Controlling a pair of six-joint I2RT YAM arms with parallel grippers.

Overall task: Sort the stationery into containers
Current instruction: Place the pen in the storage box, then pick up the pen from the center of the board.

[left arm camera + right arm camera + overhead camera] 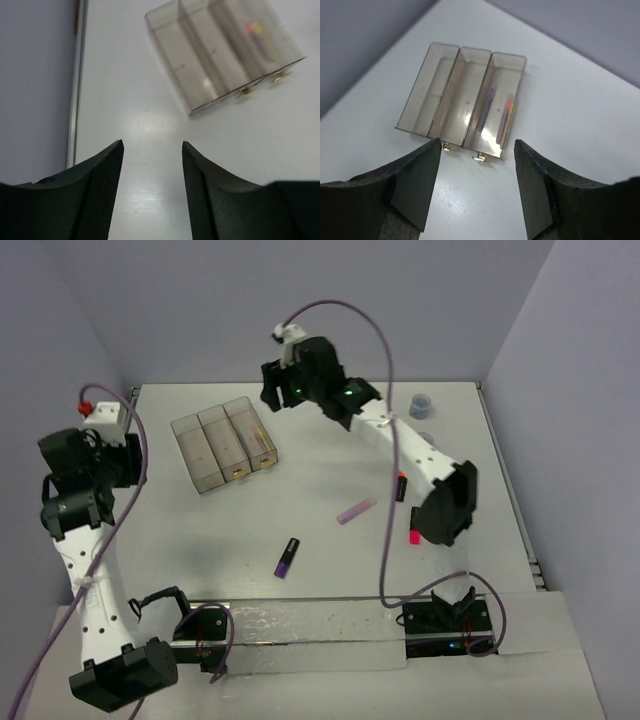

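Tabletop point(330, 470) bears bins point(426, 95) holding sticks point(502, 122) (perhaps three), plainest from right wrist; left pincer point(152, 150), right pincer point(477, 145) gape.

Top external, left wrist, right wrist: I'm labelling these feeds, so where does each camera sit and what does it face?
Top external: above, behind the bases, looking down at the table; left arm and right arm show.
Left wrist: on the left arm, facing the bins; the open left gripper shows.
Right wrist: above the bins, looking down; the open right gripper shows.
Shared: the bins.
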